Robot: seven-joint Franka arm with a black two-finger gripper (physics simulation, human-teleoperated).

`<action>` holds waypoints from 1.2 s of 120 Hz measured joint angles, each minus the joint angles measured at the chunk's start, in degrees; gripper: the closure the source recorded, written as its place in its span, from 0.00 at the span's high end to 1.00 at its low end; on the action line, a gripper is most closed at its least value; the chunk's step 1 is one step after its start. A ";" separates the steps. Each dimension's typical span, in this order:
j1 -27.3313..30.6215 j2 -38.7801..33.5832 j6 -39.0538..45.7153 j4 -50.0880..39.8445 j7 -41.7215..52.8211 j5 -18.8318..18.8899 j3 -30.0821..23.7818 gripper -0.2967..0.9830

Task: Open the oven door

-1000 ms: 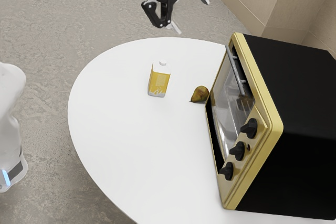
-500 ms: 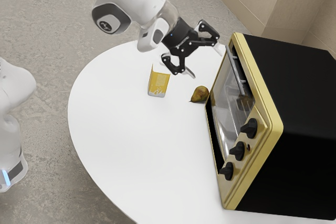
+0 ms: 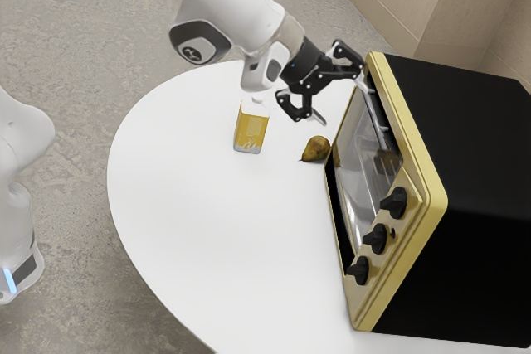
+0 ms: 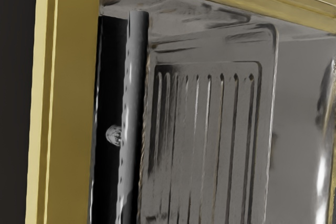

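The oven door (image 3: 358, 176) is seen shut, just ahead of the gripper (image 3: 341, 101), whose fingers are spread wide with nothing held between them. Its handle (image 4: 134, 103) lies close in front of the hand, near one fingertip; whether it is touched cannot be told. The reach is judged to be nearly done, but the pull is not begun. What is left: the handle is to be caught and the door drawn open toward the hand's side.
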 joint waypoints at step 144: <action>0.65 9.36 -1.38 6.06 -0.38 -4.67 1.37 0.77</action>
